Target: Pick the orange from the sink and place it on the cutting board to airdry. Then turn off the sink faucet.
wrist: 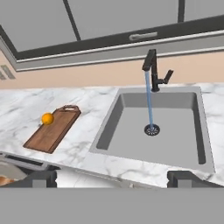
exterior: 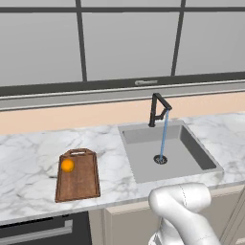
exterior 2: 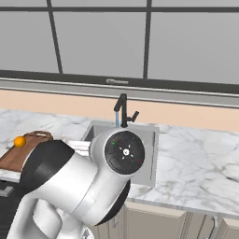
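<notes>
Orange (exterior: 67, 165) rests on the cutting board (exterior: 80, 182) near its handle end; water runs from the faucet (wrist: 152, 70). Its small, stiff side lever (wrist: 167, 75) probably needs a firm fingertip push. End effector (wrist: 112, 178) spread wide, empty.

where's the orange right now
The orange sits on the cutting board, near its handle end, on the counter left of the sink in the left base view.

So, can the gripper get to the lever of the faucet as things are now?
Probably yes. The gripper is open, holds nothing and faces the sink. The lever sticks out at the side of the faucet, and nothing stands between them; only the water stream falls nearby.
</notes>
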